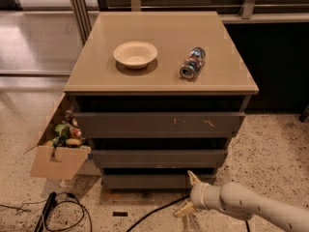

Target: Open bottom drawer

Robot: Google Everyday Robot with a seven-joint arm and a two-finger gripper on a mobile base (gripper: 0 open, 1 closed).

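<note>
The bottom drawer (pixel 149 181) is the lowest of three grey-brown fronts of the cabinet, plain and flat, and it looks closed. The middle drawer (pixel 159 157) and the scratched top drawer (pixel 159 123) sit above it. My gripper (pixel 189 193) is open in front of the bottom drawer's right part. Its upper finger (pixel 193 178) reaches the drawer's upper edge and its lower finger (pixel 184 209) points at the floor. The white arm (pixel 256 208) comes in from the lower right.
On the cabinet top (pixel 96 76) stand a cream bowl (pixel 135 54) and a can lying on its side (pixel 192 63). A cardboard box of items (pixel 60 149) leans against the cabinet's left side. Black cables (pixel 67 211) lie on the speckled floor.
</note>
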